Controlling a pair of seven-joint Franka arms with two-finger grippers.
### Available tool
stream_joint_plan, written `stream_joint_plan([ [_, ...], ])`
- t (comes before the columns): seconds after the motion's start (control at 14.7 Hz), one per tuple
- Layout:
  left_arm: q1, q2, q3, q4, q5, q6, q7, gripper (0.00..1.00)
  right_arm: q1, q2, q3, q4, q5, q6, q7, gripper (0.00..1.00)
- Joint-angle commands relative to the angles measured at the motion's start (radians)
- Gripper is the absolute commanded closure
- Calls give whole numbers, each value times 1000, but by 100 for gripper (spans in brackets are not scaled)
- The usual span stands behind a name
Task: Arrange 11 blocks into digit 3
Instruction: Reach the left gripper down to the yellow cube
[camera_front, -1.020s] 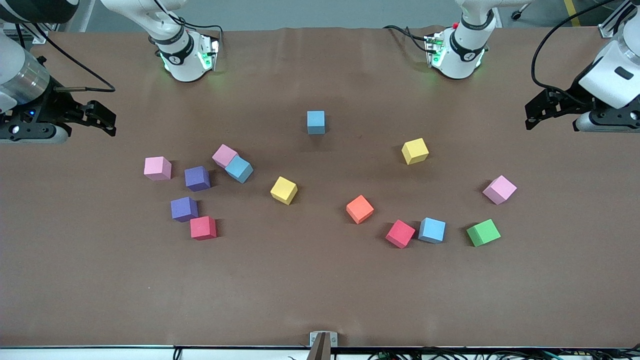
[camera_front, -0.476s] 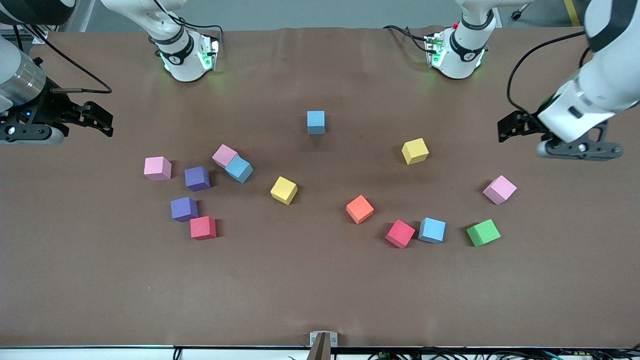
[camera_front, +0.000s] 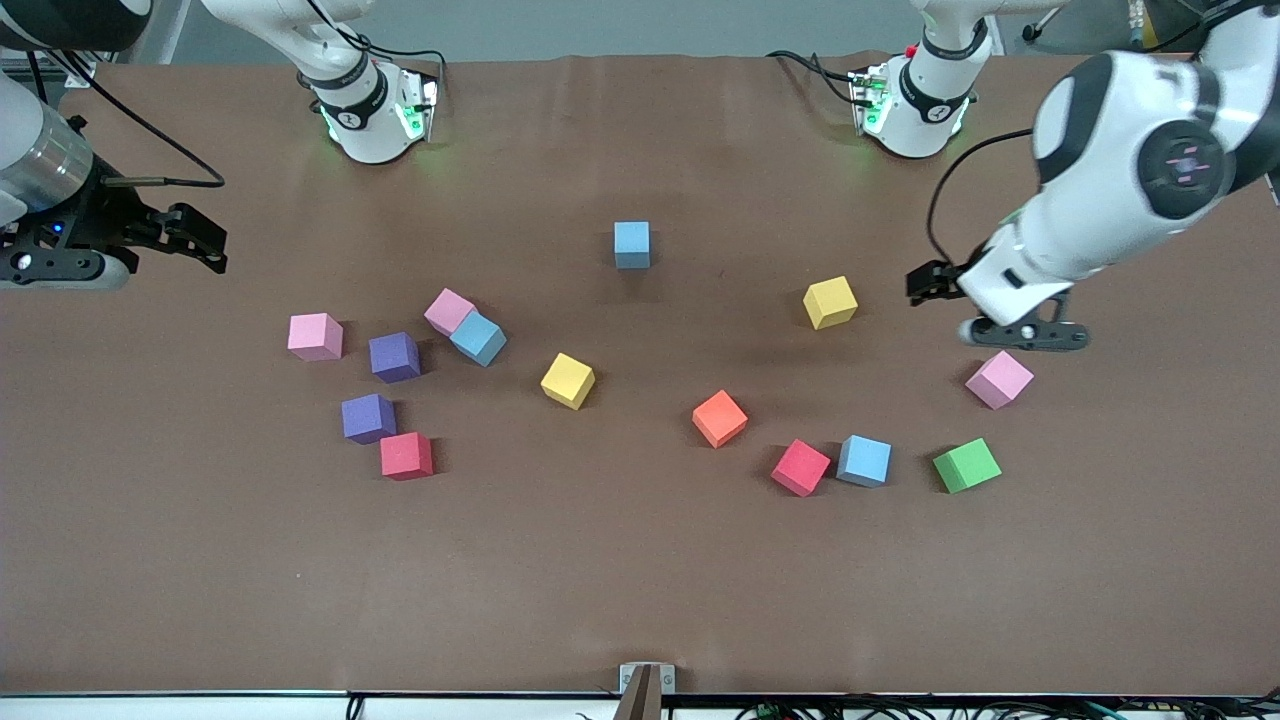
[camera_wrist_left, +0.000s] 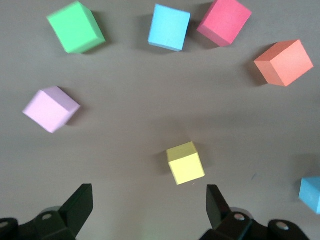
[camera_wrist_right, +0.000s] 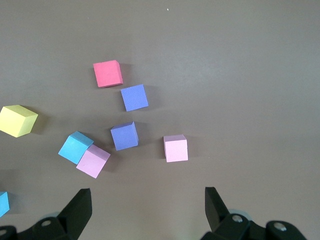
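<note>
Left gripper (camera_front: 925, 285) half hidden under its own arm, fingers spread — right gripper (camera_front: 205, 240) likewise spread, over brown tabletop (camera_front: 640, 560).

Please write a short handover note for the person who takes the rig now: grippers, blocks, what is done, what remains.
Left gripper: open, empty, over the table beside a yellow block.
Right gripper: open, empty, waiting at the right arm's end of the table.
Blocks: all loose and scattered; one light blue block sits alone nearest the bases. Three pink cubes are mixed in.
Done: nothing placed. Left: the whole digit 3.
</note>
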Motion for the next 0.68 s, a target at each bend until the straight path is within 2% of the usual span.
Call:
stream_joint_plan([
  [0.0, 4, -37, -43, -176, -6, 169, -82, 0, -29, -6, 10, -8, -19, 1, 4, 0],
  [0.34, 3, -31, -112, -399, -6, 448, -194, 0, -30, -6, 11, -5, -8, -1, 10, 0],
  [0.48, 4, -27, -143, -485, -4, 582, -302, 0, -31, -5, 10, -7, -3, 1, 14, 0],
  [0.61, 3, -5, -148, -520, -4, 621, -361, 0, -33, -5, 10, -7, -2, 1, 14, 0],
])
